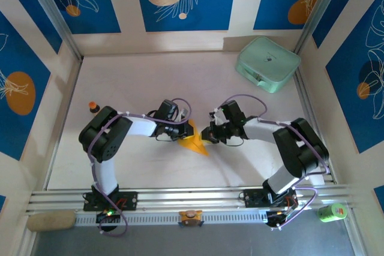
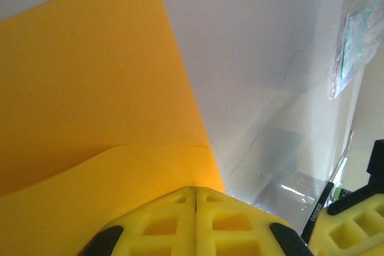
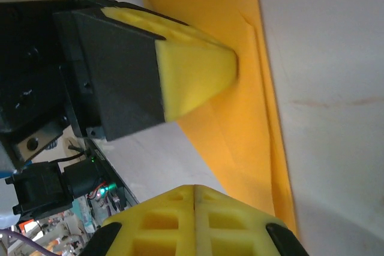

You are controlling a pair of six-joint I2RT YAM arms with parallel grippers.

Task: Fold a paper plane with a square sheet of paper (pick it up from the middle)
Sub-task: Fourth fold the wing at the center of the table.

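Count: two arms, two grippers, one sheet of paper (image 1: 197,143), one mint-green case (image 1: 267,64), one small orange-capped bottle (image 1: 93,107).

The sheet, orange-yellow and already folded to a pointed outline, lies on the white table (image 1: 144,82), well apart from the case, on the case's near-left side. The bottle is much farther left of the case than the sheet, by the table's edge.

Overhead: left gripper (image 1: 189,129) and right gripper (image 1: 206,136) meet tip to tip over the sheet, near-left of the case. Jaw state can't be read from up there.

Left wrist view fills that in. The left gripper (image 2: 195,191) has its yellow fingers pressed together, seam closed with no gap, at the edge of the sheet (image 2: 90,106). One folded flap overlaps the lower part. A corner of the right gripper (image 2: 354,226) shows just beside.

Right wrist view: right gripper (image 3: 195,193) likewise pressed together. The left gripper (image 3: 198,76) has its yellow tip down on the sheet (image 3: 240,136), where a layered long edge is visible. Cannot tell whether either pair has a paper layer caught between.
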